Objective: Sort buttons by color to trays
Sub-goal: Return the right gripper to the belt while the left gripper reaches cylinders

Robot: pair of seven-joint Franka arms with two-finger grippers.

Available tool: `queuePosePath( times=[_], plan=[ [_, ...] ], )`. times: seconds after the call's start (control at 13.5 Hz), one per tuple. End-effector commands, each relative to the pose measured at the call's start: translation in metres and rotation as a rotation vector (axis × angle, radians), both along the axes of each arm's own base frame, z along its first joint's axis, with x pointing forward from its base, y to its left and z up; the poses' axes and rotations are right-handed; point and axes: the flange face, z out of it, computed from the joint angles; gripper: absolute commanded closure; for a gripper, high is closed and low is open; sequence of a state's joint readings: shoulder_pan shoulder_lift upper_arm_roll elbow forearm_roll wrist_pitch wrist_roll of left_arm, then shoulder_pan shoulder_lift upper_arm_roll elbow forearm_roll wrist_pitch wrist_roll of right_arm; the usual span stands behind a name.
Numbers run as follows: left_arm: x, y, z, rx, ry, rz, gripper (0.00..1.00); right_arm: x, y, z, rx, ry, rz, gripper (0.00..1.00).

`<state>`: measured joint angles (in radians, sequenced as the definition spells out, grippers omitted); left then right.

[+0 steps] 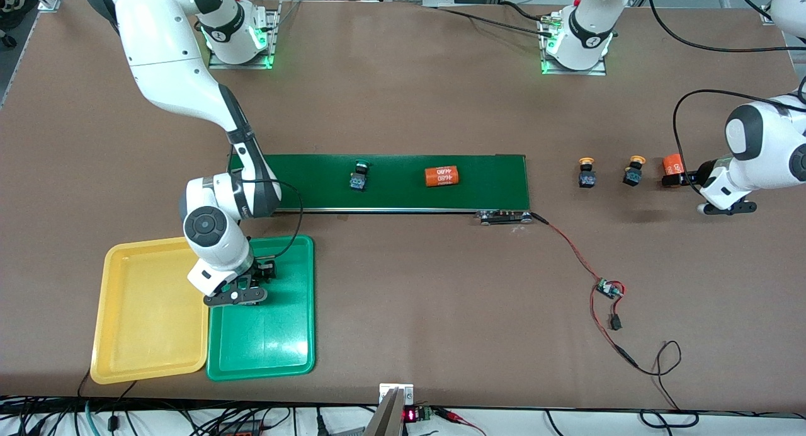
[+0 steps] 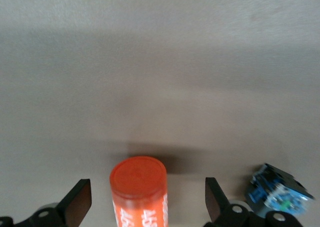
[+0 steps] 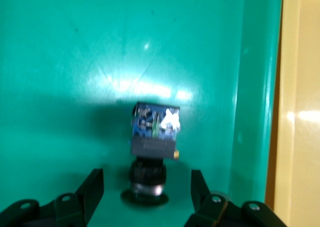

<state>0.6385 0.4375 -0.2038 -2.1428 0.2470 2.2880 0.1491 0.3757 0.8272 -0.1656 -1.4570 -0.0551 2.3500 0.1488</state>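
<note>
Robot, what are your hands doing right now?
Right gripper open over green tray, green button lying between fingers. Left gripper open around orange cylinder. Nothing blocking.

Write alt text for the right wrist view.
A button lies on its side on the green tray, between the open fingers of the right gripper, which touch nothing. The yellow tray shows beside the green tray's rim.

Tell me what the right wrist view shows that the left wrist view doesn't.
Only the right wrist view shows the green tray, a strip of the yellow tray and a button lying on the green tray between the open right gripper fingers. Only the left wrist view shows bare table, an orange cylinder between the open left gripper fingers and another button. Both show open fingers around an object.
</note>
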Motion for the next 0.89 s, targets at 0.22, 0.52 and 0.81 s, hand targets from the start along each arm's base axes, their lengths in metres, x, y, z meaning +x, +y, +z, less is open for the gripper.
queuePosePath(
  times=[0.22, 0.52, 0.81],
  plan=[
    [-0.007, 0.001, -0.007, -0.020, 0.028, 0.008, 0.34, -0.041, 0.011, 0.105, 0.079, 0.198, -0.077, 0.17],
    [-0.013, 0.000, -0.005, -0.031, 0.083, 0.006, 0.81, -0.119, 0.010, 0.125, 0.113, 0.193, -0.121, 0.16],
    [0.009, -0.009, 0.029, -0.004, 0.047, -0.046, 1.00, -0.194, 0.044, 0.106, 0.137, 0.146, -0.232, 0.16]
  ],
)
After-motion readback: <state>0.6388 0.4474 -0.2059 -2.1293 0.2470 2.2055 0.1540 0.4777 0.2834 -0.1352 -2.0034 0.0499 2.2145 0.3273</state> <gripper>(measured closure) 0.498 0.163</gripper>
